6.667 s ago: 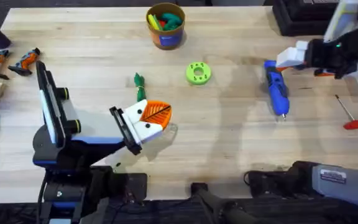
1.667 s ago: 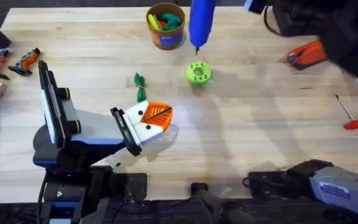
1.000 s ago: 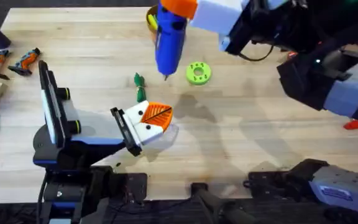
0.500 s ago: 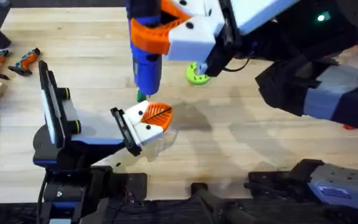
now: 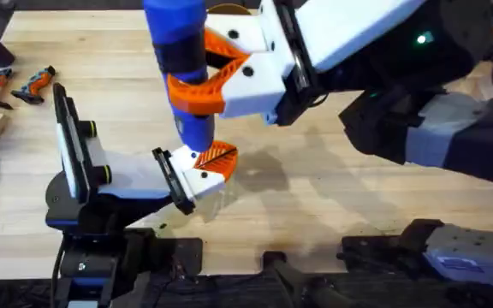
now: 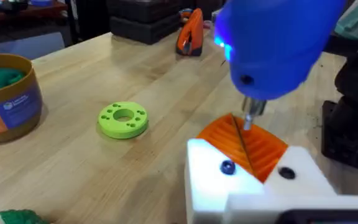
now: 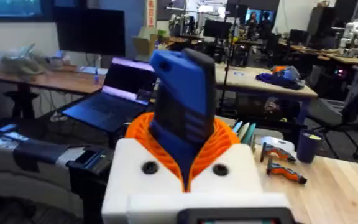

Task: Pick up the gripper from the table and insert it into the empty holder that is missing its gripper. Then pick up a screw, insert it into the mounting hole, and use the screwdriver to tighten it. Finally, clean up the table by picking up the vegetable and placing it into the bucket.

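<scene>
Right gripper (image 5: 197, 81): clamped around the screwdriver (image 5: 181, 64), orange ribbed pads (image 7: 143, 127) pressed to both sides of the blue body, tool held upright over the left arm's claw.
Screwdriver tip (image 6: 248, 115): thin metal bit pointing down, right at the top of the orange gripper (image 6: 244, 144); a blue light glowed on the body.
Orange gripper: seated in the white holder (image 5: 197, 177) at the end of the left arm.
Left gripper (image 6: 253, 177): its fingers were together.
Holder face: a blue screw (image 6: 227, 167) sat in one hole of the white block.
Bucket (image 6: 8, 99): on the table beyond the lime-green disc (image 6: 123, 119), green item inside.
Vegetable (image 6: 20, 216): lying on the wood, near the left gripper.
Table (image 5: 315, 197): pale wooden planks; orange-and-black tools (image 5: 14, 83) at the far left edge.
Room: desks, a laptop (image 7: 114, 93), monitors and chairs in the background.
</scene>
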